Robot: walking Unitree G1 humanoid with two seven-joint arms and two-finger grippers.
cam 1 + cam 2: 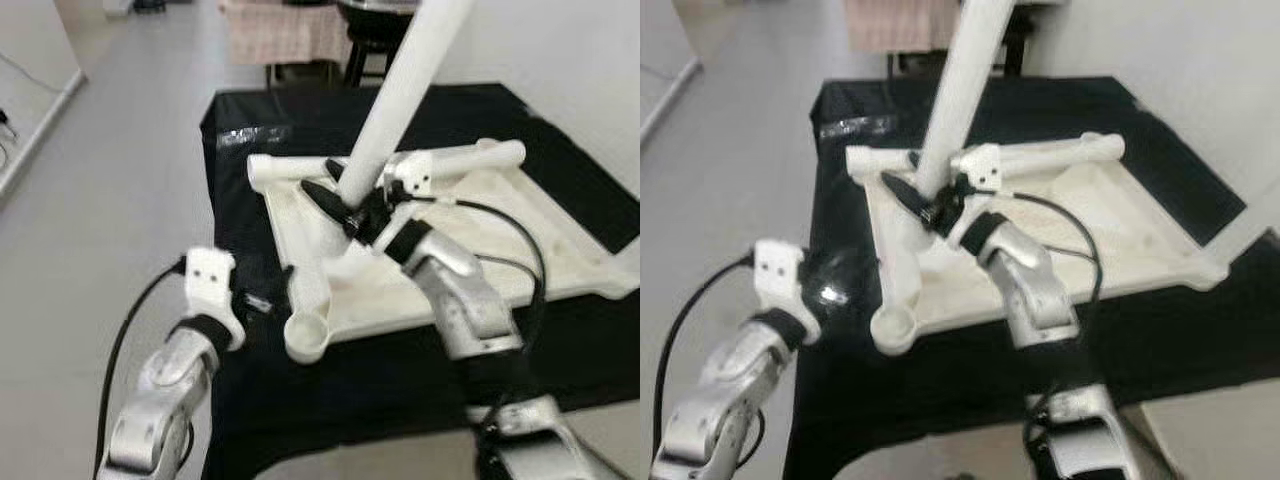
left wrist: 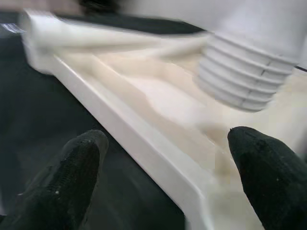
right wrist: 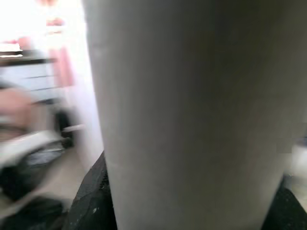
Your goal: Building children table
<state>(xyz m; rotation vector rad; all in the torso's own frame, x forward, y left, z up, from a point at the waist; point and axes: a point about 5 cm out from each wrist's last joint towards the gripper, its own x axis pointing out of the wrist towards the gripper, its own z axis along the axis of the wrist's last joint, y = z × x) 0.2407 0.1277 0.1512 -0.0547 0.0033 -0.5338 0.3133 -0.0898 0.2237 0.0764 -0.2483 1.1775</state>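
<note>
On a black-draped work surface (image 1: pixel 300 400) the white tabletop (image 1: pixel 500 250) lies underside up. The right gripper (image 1: pixel 350 207) clamps a threaded table leg (image 1: pixel 400 90), tilted above the panel, unseated. The left gripper (image 2: pixel 163 177) hovers spread, empty, at the near edge. One upright leg is fitted already.

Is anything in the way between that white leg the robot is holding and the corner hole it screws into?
Nothing visible. The right gripper holds the white leg tilted above the upturned tabletop; the corner socket looks open.
</note>
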